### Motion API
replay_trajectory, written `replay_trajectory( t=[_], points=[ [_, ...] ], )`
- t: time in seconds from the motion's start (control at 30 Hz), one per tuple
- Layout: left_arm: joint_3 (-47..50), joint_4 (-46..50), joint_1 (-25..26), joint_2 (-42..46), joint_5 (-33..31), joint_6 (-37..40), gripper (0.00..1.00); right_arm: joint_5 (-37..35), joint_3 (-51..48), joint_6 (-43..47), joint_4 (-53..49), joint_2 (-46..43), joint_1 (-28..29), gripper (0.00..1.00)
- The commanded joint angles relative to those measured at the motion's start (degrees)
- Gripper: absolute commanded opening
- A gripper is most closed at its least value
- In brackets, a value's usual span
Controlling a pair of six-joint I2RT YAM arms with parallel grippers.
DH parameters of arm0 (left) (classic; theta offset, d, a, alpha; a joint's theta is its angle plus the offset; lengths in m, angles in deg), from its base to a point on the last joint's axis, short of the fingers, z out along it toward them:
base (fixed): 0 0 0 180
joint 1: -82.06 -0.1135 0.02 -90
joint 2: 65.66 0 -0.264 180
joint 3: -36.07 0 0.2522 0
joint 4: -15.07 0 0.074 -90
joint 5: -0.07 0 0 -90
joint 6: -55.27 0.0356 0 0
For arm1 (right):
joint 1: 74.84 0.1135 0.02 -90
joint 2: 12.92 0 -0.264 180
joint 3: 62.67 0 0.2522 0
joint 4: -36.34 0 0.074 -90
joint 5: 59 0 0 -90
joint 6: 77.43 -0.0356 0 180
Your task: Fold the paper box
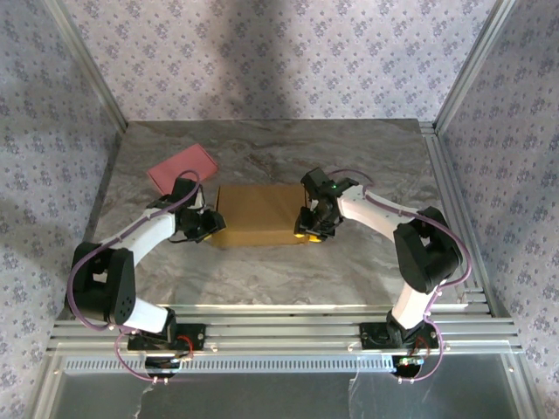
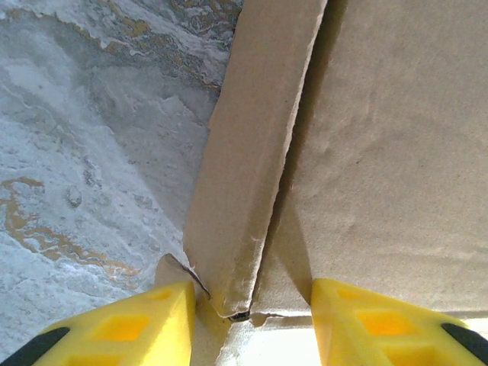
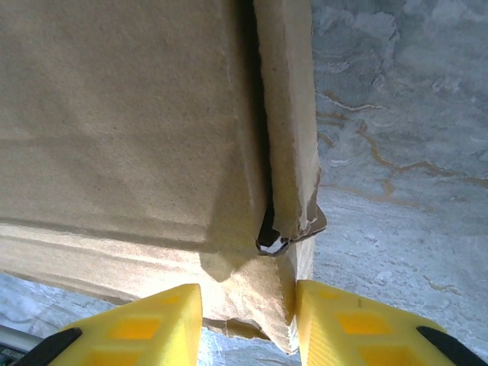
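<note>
Well, the paper box [image 1: 258, 214] is lying flat around the middle of the marble table [image 1: 288, 279], its long sides running left to right. A pink flat rectangle [image 1: 182, 166] is lying just beyond its far left corner, tilted at an angle.

The two arms are reaching in from the near edge, one on each end of the box. The left gripper [image 1: 208, 225] is sitting at the box's left end, towards the near corner. From its wrist camera, the yellow fingers [image 2: 122, 332] are standing apart and straddling the narrow side wall of the box. The left finger is resting right against the outer face of that wall, next to a small torn tab of cardboard. The right finger is sitting over the broad top panel, a little clear of the wall. So that gripper is standing open around the wall, not clamped on it.

The right gripper [image 1: 310, 231] is sitting at the box's near right corner. Its wrist camera is showing the two yellow fingers [image 3: 366, 328] only slightly closer together, with the corner of the side wall in the gap between them. That one isn't pinching the cardboard either. A small gap is showing at the corner where the side wall meets the top panel.
</note>
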Motion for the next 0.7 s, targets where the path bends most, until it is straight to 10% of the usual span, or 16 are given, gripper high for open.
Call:
replay_trajectory(
  t=[0.0,0.67],
  points=[
    [0.27,0.06,-0.07,0.01,1.83,-1.83,0.42,1.97,1.17,-0.99,1.23,1.32,-0.33,0.37],
    [0.13,1.19,-0.07,-0.57,3.59,-6.25,0.36,2.84,1.59,-0.47,2.18,3.61,-1.5,0.33]
  ],
)
